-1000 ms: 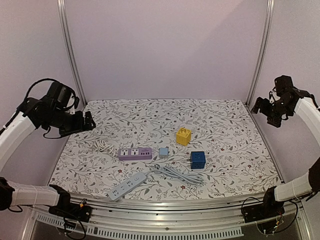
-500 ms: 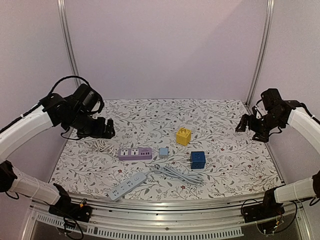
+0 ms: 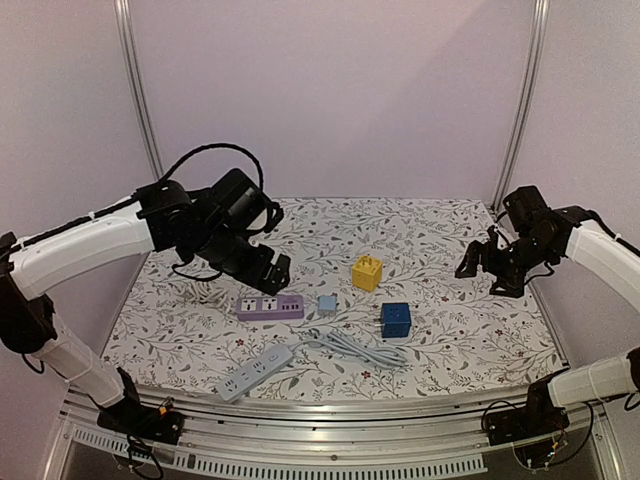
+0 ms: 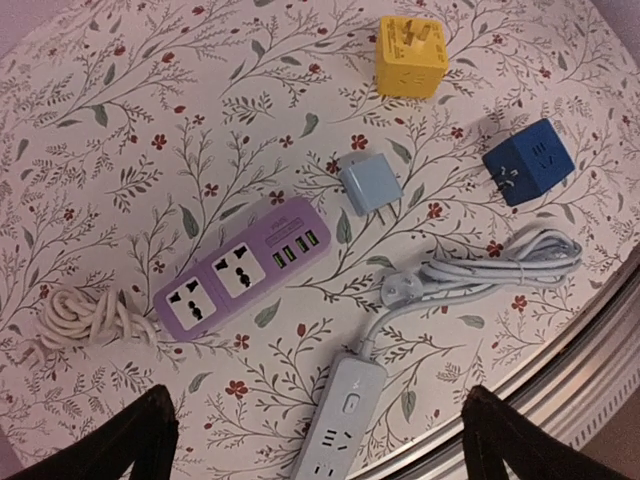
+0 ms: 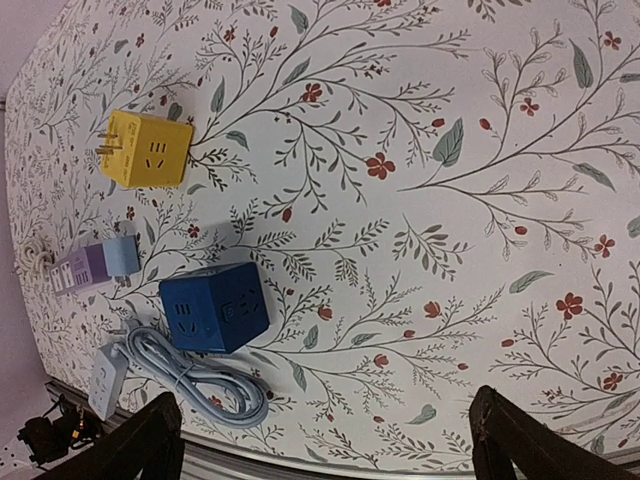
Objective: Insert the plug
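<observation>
A purple power strip (image 3: 270,306) (image 4: 242,268) lies on the floral cloth, sockets up. Just right of it sits a small light-blue plug adapter (image 3: 327,304) (image 4: 369,184), prongs toward the near edge. A grey-white power strip (image 3: 255,371) (image 4: 340,420) lies nearer the front; its bundled cable (image 3: 360,347) ends in a round white plug (image 4: 405,290). My left gripper (image 3: 270,270) (image 4: 315,400) hangs open above the purple strip, holding nothing. My right gripper (image 3: 487,272) (image 5: 328,400) is open in the air over the table's right side, well right of the plugs.
A yellow cube socket (image 3: 367,272) (image 5: 148,148) and a blue cube socket (image 3: 396,321) (image 5: 214,307) stand right of centre. A coiled white cord (image 3: 203,290) (image 4: 85,320) lies left of the purple strip. The metal front rail (image 3: 330,410) borders the cloth.
Both arms have swung in from the sides toward the table. The left gripper moved right to above the purple strip; the right gripper moved left and down. Both stayed open.
</observation>
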Robot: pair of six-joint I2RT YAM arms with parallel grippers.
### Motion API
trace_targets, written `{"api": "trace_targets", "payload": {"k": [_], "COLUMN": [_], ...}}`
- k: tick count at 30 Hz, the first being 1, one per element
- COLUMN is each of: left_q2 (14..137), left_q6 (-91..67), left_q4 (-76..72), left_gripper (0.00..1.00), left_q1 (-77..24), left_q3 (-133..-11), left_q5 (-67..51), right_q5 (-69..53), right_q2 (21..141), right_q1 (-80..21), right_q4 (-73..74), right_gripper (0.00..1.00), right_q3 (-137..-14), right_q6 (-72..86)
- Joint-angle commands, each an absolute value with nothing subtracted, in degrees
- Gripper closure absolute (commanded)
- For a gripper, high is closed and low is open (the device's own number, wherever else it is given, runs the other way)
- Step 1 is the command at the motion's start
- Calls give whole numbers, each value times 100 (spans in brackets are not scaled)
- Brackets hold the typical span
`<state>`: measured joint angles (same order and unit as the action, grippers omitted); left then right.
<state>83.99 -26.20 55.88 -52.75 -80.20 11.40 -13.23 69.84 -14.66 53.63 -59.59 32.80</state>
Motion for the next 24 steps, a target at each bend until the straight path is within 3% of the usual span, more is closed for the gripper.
{"api": "trace_targets", "payload": {"k": [1,9,24], "left_q2": [8841,9546,12124], "left_q6": [-1746,373,1836], "left_q4": [5024,3471,4309], "left_gripper": [0,1,1], "left_q1": [-5771,-6502,-6495], "left_q3": [-8278,-8351,-10723], "left_q5": [1024,352,-587], "right_q5": [-1324,-774,-376], "right_q2": [7094,6947,6280], "right_q1": [-1727,-1767,-1762], "right_q4": [5463,6127,7089], "right_gripper": [1,1,1], "right_q3": [-5887,-5886,-6026], "right_q6": [3539,3677,3298]}}
